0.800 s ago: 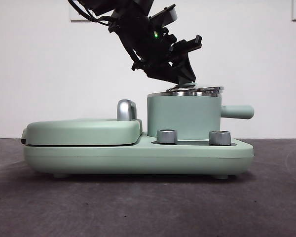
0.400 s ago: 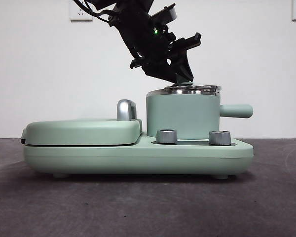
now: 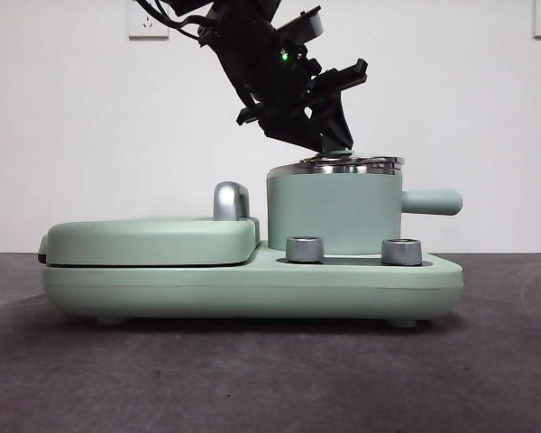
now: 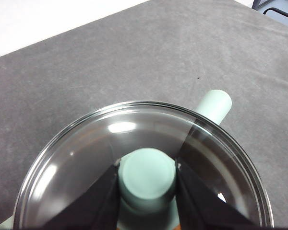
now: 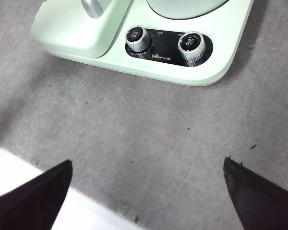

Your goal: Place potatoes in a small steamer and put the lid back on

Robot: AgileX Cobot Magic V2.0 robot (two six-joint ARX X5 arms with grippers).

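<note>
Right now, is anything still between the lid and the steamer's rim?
Nothing visible. The lid sits slightly tilted on the small steamer, and the left gripper is shut on its knob. The potato isn't visible.

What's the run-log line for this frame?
left tool shut on lid knob | lid on small steamer | right tool open, waiting above table | potato not visible
</note>
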